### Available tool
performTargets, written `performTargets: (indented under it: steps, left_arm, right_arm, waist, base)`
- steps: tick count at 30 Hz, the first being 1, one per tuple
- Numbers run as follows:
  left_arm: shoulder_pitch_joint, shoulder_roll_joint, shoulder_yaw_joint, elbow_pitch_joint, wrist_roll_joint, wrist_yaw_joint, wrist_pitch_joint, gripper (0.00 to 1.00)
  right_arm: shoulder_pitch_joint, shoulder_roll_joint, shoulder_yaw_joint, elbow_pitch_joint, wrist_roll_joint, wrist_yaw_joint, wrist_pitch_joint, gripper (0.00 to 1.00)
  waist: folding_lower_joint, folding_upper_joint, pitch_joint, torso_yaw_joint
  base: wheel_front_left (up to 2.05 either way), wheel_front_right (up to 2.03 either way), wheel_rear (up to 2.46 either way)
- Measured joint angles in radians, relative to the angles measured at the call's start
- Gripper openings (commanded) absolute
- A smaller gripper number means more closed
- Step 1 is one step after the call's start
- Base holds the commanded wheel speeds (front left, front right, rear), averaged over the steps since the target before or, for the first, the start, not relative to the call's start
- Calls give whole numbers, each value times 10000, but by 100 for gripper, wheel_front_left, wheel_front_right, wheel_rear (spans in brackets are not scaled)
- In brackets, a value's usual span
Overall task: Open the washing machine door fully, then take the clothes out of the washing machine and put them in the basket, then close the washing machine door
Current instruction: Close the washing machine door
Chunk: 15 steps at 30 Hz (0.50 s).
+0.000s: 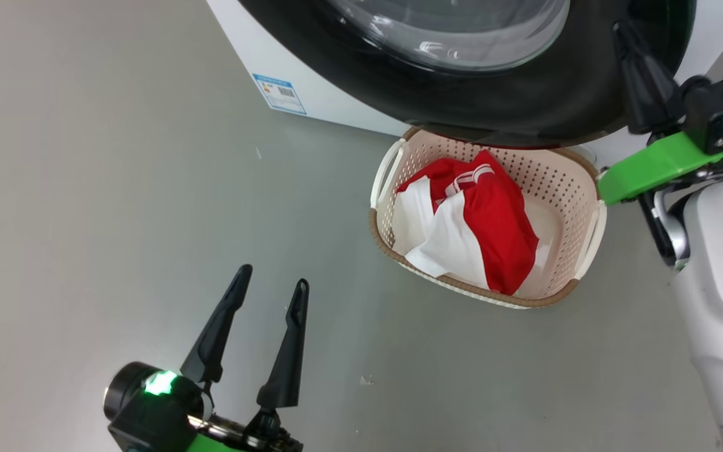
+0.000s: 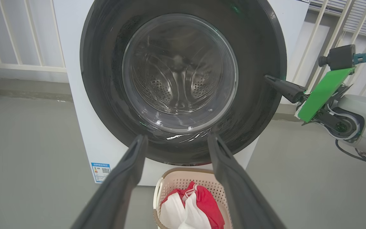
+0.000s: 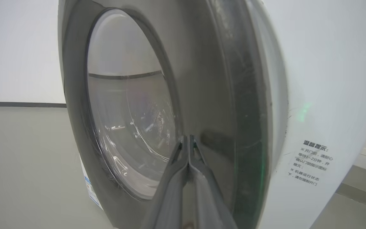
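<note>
A: Nearest the lens: the left gripper (image 2: 177, 136). Its 2 long dark fingers (image 2: 119, 178) are spread wide apart w/ nothing btwn them, over the grey floor (image 1: 85, 188).

B: And the other one?

A: The right gripper (image 3: 186, 137) has its 2 fingers pressed together, holding nothing. The tips meet their own reflection on the door's black rim, right-hand side.

B: OK, biggest thing first.

A: 1 big white front-loading washing machine (image 2: 71, 79). On it is 1 large round washing machine door w/ a wide glossy black rim and a bulging clear glass window (image 2: 179, 73). It lies close against the front; can't tell if it's latched. The steel perforated drum (image 2: 157, 86) shows thru the glass.

B: Basket?

A: 1 small cream perforated plastic basket w/ a brown rim (image 1: 556, 182) and 2 white side handles (image 1: 386, 169). It's on the floor right in front of the machine, far edge under the door's lower rim in the head view.

B: Clothes?

A: In the basket: 1 crumpled heap of red and white clothes (image 1: 493, 220). Can't count separate pcs.

B: Small stuff?

A: 1 small blue label (image 1: 278, 93) at the lower front corner, and some printed text on the machine's front, right of the door.
</note>
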Motion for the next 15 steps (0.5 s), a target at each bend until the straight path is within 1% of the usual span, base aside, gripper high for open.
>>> performTargets:
  steps: [10,15]
  left_arm:
    - [-198,-12,-65,-38,-111,0,-2,100]
    - [-359,-17,-102,-77,-163,10,-2,100]
  right_arm:
    - [-692,-207,-324,439,-100,38,0,0]
    - [-1240,-443,-593,788,-186,75,0,0]
  waist:
    - [0,0,356,177]
    - [0,0,566,262]
  base:
    - [0,0,0]
    - [0,0,0]
